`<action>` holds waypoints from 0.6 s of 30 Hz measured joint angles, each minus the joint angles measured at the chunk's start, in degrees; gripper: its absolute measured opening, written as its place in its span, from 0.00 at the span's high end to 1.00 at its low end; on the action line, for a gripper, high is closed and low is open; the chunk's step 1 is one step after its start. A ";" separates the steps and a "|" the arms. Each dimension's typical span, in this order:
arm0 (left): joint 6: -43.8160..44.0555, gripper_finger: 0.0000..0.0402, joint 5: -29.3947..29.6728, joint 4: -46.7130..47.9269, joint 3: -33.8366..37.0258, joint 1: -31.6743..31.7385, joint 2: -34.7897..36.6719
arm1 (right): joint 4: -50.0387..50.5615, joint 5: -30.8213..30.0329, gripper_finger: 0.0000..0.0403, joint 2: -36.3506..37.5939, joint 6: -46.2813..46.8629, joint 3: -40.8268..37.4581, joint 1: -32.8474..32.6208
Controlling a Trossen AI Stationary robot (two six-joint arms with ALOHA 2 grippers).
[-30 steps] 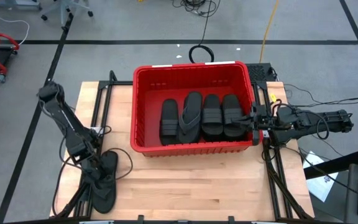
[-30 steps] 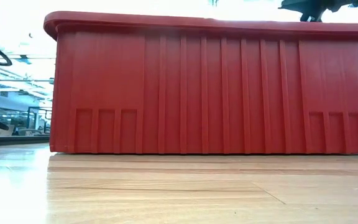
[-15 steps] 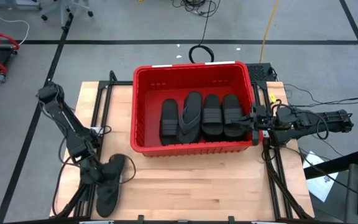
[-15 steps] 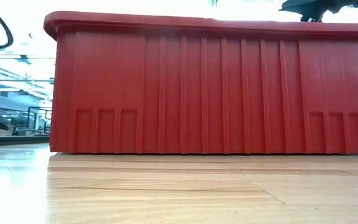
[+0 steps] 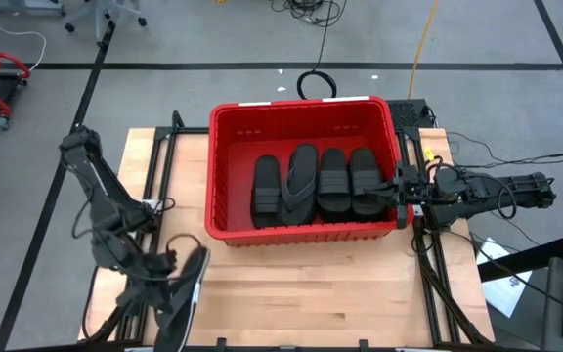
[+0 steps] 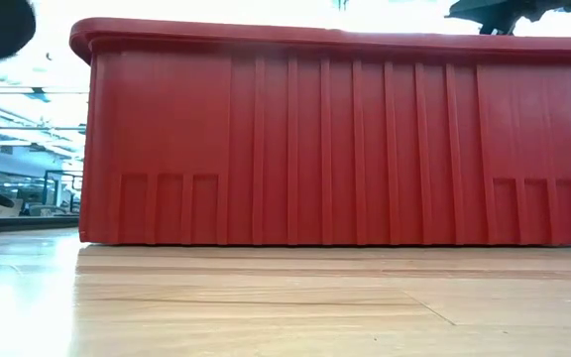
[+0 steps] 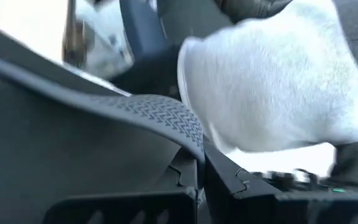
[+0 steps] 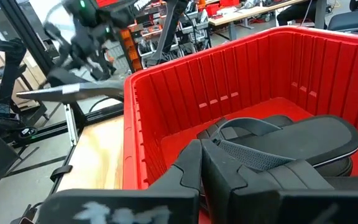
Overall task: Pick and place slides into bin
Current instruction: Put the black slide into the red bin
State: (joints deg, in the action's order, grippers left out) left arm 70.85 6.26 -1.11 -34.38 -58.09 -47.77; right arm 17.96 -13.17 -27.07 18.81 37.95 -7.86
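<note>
Jaws clamp flip-flop (image 5: 186, 293), left gripper (image 5: 161, 284), table edge (image 5: 262, 342)

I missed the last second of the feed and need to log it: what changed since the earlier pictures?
The left end effector closed on a slide at the table's front-left corner and lifted it; the slide now hangs tilted on edge. The bin and the four slides inside stayed put. The right end effector stayed shut at the bin's right rim.
</note>
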 joint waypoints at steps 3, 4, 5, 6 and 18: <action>-6.96 0.99 2.57 8.77 -7.08 1.66 1.73 | 0.01 0.00 1.00 0.02 0.00 0.00 0.02; -9.00 0.99 2.79 11.66 -9.70 2.73 2.31 | 0.02 0.00 1.00 0.01 0.00 0.00 0.02; -11.46 1.00 2.78 14.69 -12.47 4.20 2.81 | 0.02 0.00 1.00 0.00 0.00 0.00 0.02; -14.26 1.00 2.86 17.39 -15.22 5.68 3.16 | 0.04 0.00 1.00 0.02 -0.10 0.00 0.02; -49.99 1.00 4.63 36.36 -44.36 22.34 1.84 | 0.15 -0.01 1.00 0.01 -0.40 0.00 0.01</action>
State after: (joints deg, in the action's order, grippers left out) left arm 20.86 10.88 35.25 -78.74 -35.75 -45.93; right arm 18.11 -13.18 -27.06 18.41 37.95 -7.84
